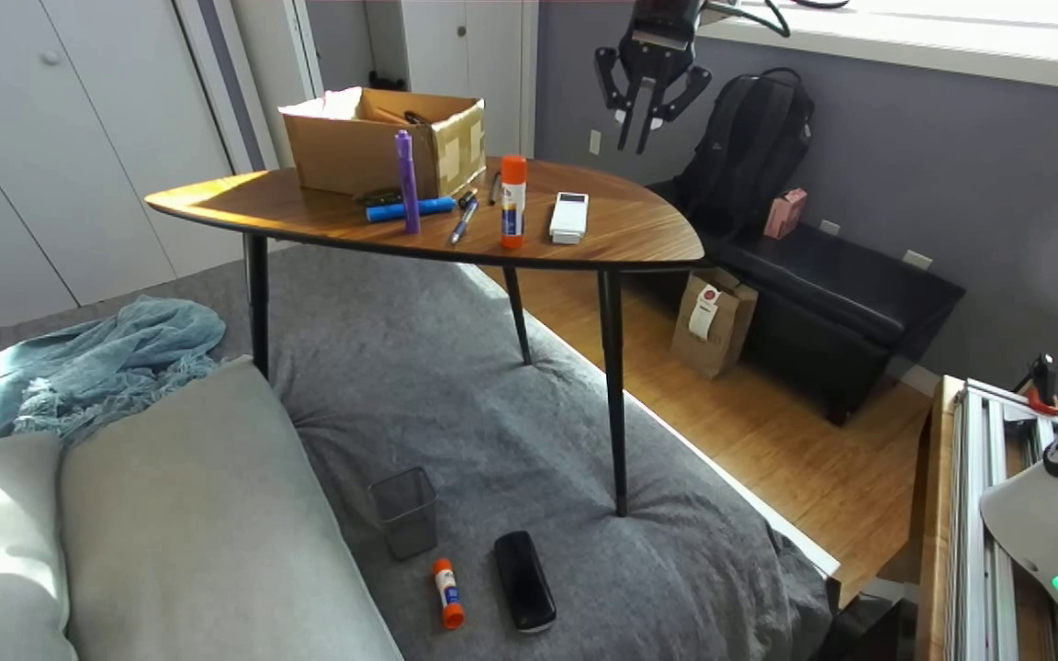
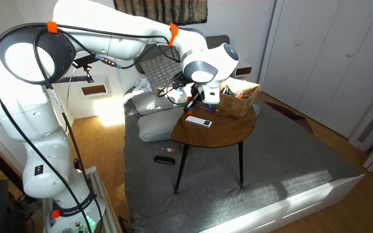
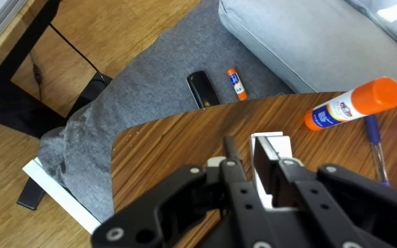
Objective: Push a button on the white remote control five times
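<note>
The white remote control [image 1: 569, 220] lies flat on the brown wooden table, with a small dark screen at one end. It also shows in an exterior view [image 2: 198, 121]. In the wrist view the remote [image 3: 282, 145] is partly hidden behind my fingers. My gripper [image 1: 632, 149] points downward above the table, apart from the remote. Its black fingers are partly open with a narrow gap and nothing between them. In the wrist view the right finger of the gripper [image 3: 247, 144] overlaps the remote and the left finger appears over bare wood.
A glue stick [image 1: 512, 204] stands upright beside the remote. A purple marker [image 1: 408, 184], a blue marker [image 1: 400, 211] and a pen [image 1: 464, 222] are near the cardboard box [image 1: 364, 154]. The table [image 1: 648, 229] has a rounded edge. A black case [image 1: 524, 581] lies on the bed below.
</note>
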`<action>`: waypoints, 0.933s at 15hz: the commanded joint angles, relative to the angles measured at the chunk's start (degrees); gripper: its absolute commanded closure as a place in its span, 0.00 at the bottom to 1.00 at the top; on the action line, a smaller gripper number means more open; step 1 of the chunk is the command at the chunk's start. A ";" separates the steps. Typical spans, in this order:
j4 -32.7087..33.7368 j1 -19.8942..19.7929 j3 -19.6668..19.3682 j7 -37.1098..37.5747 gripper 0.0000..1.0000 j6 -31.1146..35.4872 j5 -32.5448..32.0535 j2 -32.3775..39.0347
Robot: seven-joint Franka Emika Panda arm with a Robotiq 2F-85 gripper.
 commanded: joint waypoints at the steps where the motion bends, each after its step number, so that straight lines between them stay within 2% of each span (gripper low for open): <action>1: 5.68 0.75 1.03 4.97 1.00 0.90 0.79 5.48; 7: 9.02 2.06 2.14 8.37 1.00 2.33 -0.14 9.69; 14: 10.60 2.14 2.18 8.52 1.00 2.31 -0.94 12.56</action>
